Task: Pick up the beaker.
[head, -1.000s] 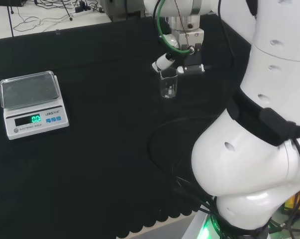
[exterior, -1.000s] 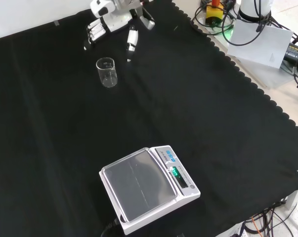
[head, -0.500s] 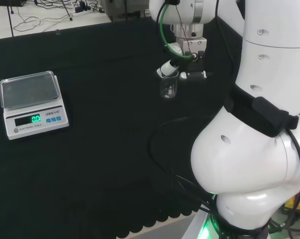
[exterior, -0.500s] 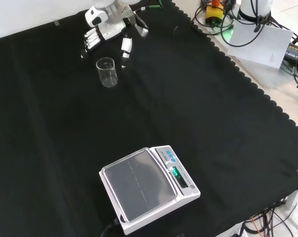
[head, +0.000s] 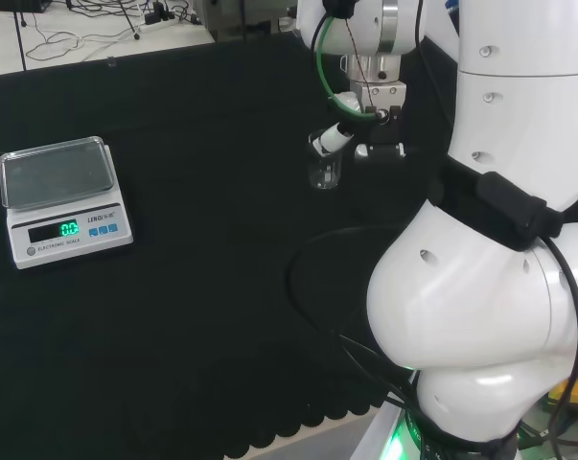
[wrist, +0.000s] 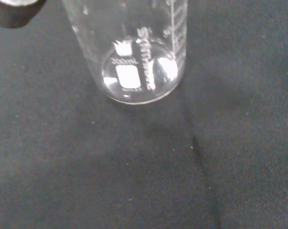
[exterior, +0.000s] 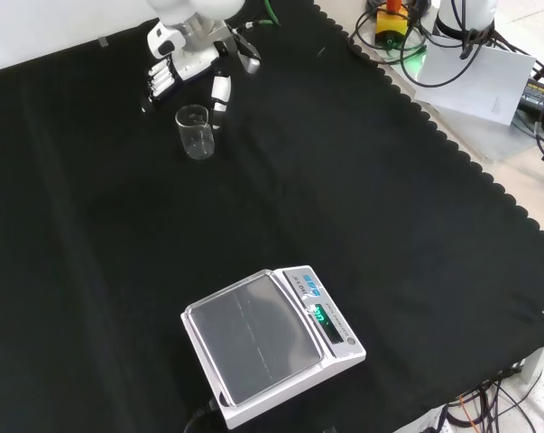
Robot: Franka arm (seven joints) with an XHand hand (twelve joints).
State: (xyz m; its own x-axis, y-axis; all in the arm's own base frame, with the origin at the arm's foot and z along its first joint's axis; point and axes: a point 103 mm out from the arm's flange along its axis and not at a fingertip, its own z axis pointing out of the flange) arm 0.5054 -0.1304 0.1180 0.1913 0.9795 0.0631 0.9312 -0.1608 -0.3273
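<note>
Just one beaker (exterior: 194, 132), one scale (exterior: 270, 344), fingers (exterior: 219, 91) straight beside beaker.

Small clear glass beaker (exterior: 195, 132) stands upright on the black cloth-covered bench (exterior: 362, 207), toward the far left in front view. Black and white robot hand (exterior: 186, 63) sits just behind and above it, fingers (exterior: 161, 79) on its left, thumb (exterior: 219, 92) on its right. White electronic scale with a metal pan (exterior: 270, 343) sits well apart, near the front edge; in head view scale (head: 63, 198) is far left of beaker (head: 325, 171).
</note>
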